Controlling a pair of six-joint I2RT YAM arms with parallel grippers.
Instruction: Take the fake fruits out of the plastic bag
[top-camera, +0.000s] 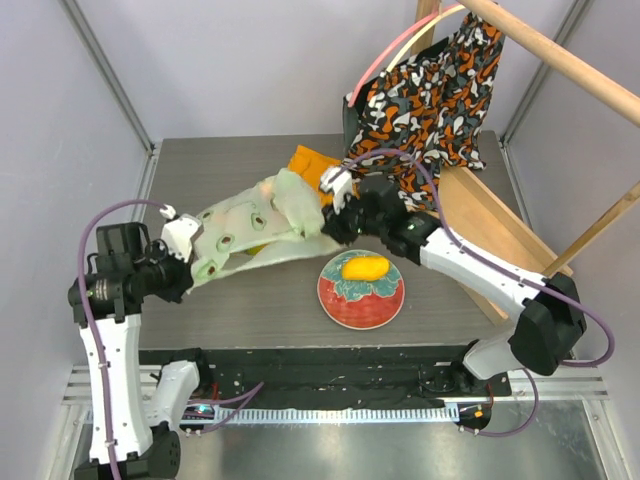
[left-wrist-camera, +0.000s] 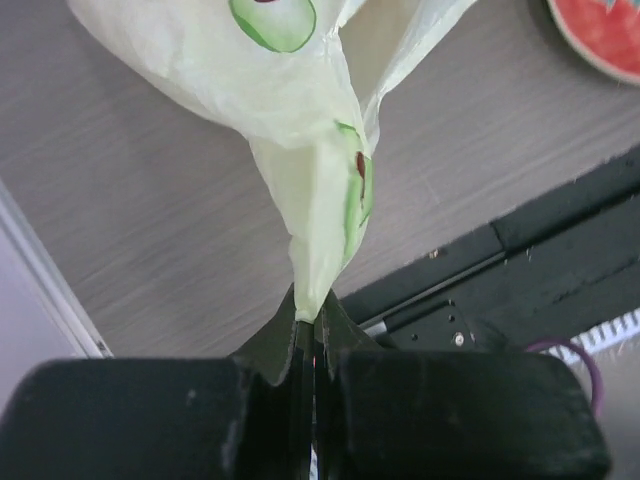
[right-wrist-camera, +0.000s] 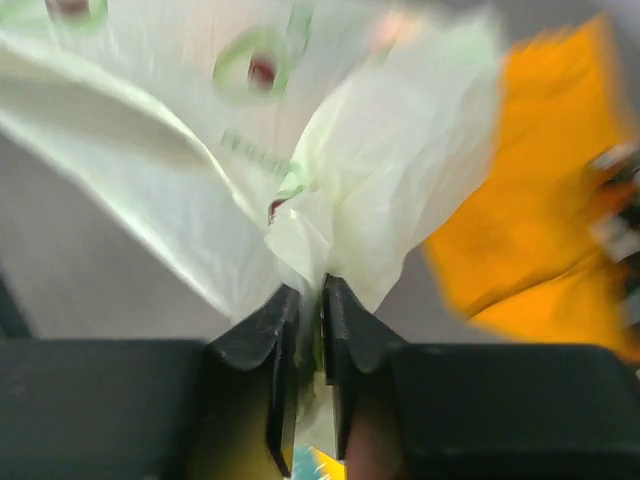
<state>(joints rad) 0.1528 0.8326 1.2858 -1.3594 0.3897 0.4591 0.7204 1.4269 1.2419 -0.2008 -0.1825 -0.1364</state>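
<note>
The plastic bag (top-camera: 255, 225) hung stretched just behind and to the left of the red floral plate (top-camera: 352, 308), held between both arms and lifted partly off the table (top-camera: 260, 310). The left gripper (left-wrist-camera: 308, 322), well to the left of the plate, had its jaws pinched tight on a twisted corner of the pale-green film. The right gripper (right-wrist-camera: 312, 295), just behind the plate, had its jaws nearly closed on a gathered fold at the bag's other end. One of the fake fruits (top-camera: 365, 267), a yellow mango, rested on the plate. A yellowish shape (top-camera: 256, 248) showed faintly beneath the film to the plate's left, probably another fruit inside the bag; how many remained could not be told. An orange cloth (top-camera: 310, 162) lay behind the plate, beyond the bag.

The step in hand appeared to be emptying the bag by holding it at two ends. Which end was the mouth could not be told. The next move would likely call for raising the closed end and lowering the open one beside the plate, without either grip slipping on the thin film.
</note>
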